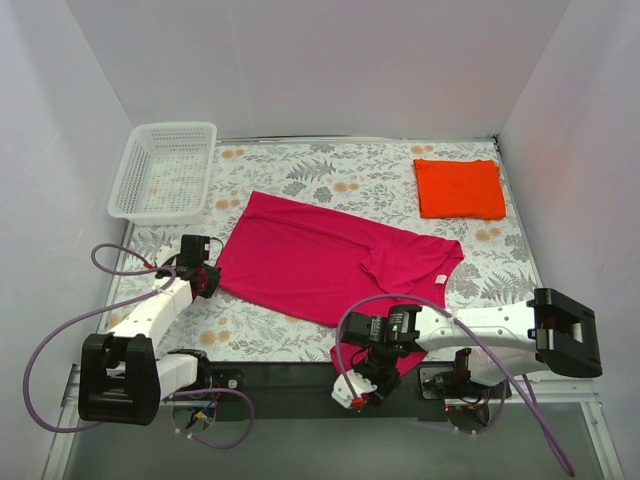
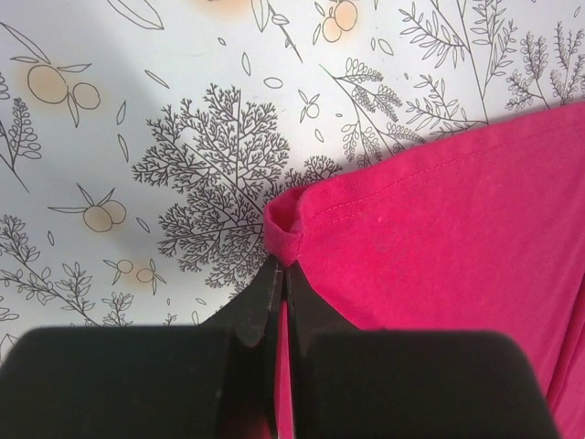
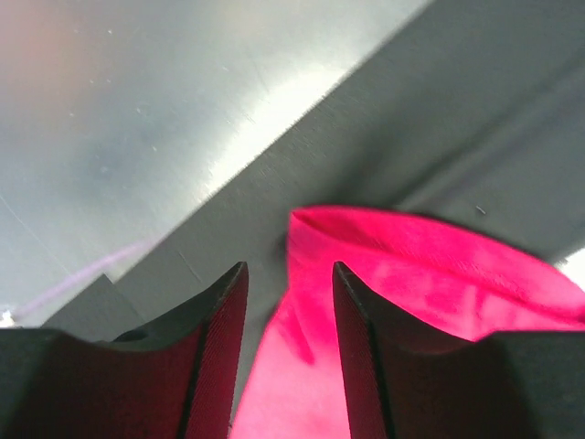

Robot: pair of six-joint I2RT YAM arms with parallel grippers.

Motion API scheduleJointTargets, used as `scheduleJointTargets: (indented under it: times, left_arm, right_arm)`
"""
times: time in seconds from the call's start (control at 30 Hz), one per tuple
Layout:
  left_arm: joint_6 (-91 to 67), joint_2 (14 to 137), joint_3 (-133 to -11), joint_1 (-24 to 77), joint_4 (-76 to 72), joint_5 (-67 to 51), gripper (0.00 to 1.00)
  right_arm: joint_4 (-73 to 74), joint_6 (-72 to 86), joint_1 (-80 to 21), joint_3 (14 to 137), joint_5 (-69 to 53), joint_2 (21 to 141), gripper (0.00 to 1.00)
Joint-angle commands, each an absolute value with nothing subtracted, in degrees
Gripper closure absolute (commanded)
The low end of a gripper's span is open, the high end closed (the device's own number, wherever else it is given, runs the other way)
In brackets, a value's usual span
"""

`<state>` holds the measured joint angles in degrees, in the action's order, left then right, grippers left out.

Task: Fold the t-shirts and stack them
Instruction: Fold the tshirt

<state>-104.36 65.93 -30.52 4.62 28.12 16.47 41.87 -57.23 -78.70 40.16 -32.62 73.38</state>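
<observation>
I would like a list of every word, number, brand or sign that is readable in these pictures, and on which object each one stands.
No text is readable in any view.
Small white label at the neck of the magenta t-shirt: too small to read.
Tablecloth: only printed plants and fruit, no words.
Orange t-shirt and white basket: no marking visible.

White-and-black arms (image 1: pixel 150 318) (purple cables (image 1: pixel 400 297))
</observation>
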Motion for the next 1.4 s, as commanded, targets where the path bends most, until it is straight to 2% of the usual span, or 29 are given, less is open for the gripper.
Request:
scheduleJointTargets:
  times: [0.0, 0.23, 0.37, 0.47, 0.6, 0.63, 0.77, 1.0, 1.37]
  left_arm:
    - [-103.9, 63.8, -29.9, 4.3, 28.0, 17.1, 1.00]
    - [-103.7, 63.1, -29.9, 4.3, 28.3, 16.9, 1.00]
    - [-103.8, 63.1, -29.8, 4.3, 28.0, 16.8, 1.00]
    - [-103.7, 62.8, -29.6, 4.3, 28.0, 16.8, 1.00]
    - [-103.6, 62.8, -29.5, 4.3, 27.8, 16.4, 1.00]
    - [-103.5, 62.8, -29.6, 4.3, 27.6, 16.3, 1.00]
    - [-102.8, 62.8, -30.0, 4.3, 27.6, 16.0, 1.00]
    - [-102.0, 61.5, -32.1, 4.3, 27.9, 14.9, 1.00]
    - [-102.0, 64.1, -36.8, 4.3, 27.4, 12.6, 1.00]
  right_arm:
    - [38.7, -52.1, -82.5, 41.5, -30.0, 76.0, 0.57]
    - [34.4, -48.7, -84.3, 41.0, -26.2, 78.8, 0.55]
    - [32.0, -46.6, -84.5, 40.1, -25.5, 80.2, 0.60]
    - [30.8, -45.9, -84.8, 39.6, -25.0, 81.0, 0.68]
    - [31.3, -45.8, -84.8, 39.8, -23.6, 80.2, 0.94]
    - [32.0, -45.9, -84.8, 40.0, -23.2, 79.7, 0.98]
    - [37.5, -48.2, -83.5, 42.8, -22.4, 77.2, 0.99]
    - [53.2, -59.4, -70.5, 48.4, -28.8, 68.2, 0.99]
    - [56.7, -65.0, -48.5, 48.6, -29.9, 57.9, 0.99]
